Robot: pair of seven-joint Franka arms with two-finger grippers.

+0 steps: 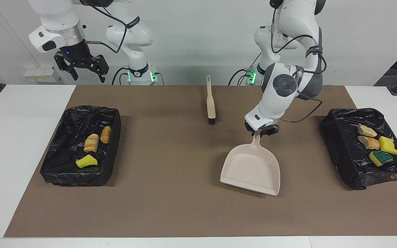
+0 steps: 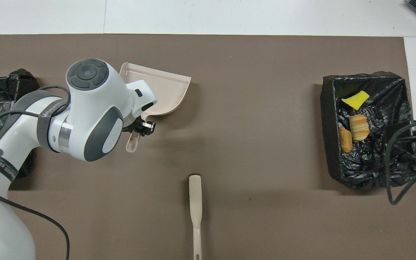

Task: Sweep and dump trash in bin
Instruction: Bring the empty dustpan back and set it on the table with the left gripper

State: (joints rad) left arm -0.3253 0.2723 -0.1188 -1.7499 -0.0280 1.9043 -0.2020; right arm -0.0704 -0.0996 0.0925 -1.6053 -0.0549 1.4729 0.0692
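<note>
Here the dustpan is being carried by its handle in the clenched left gripper over the middle of the brown mat, its mouth turned away from the robots. The pan appears empty, and the trash is already lying in two black-lined bins: bread-like chunks and a yellow sponge piece in the bin at the right arm's end of the table, and further chunks and sponge pieces in the bin at the left arm's end. The step in hand is judged to be the setting down of the pan; it is best done by lowering it level until its lip is resting flat on the mat, and only then releasing the handle. The right gripper, jaws spread and empty, is being held waiting high over the bin at the right arm's end. The brush is lying at that edge of the mat, bristles pointing away from the robots. The white table is being framed by a plain pale wall.
</note>
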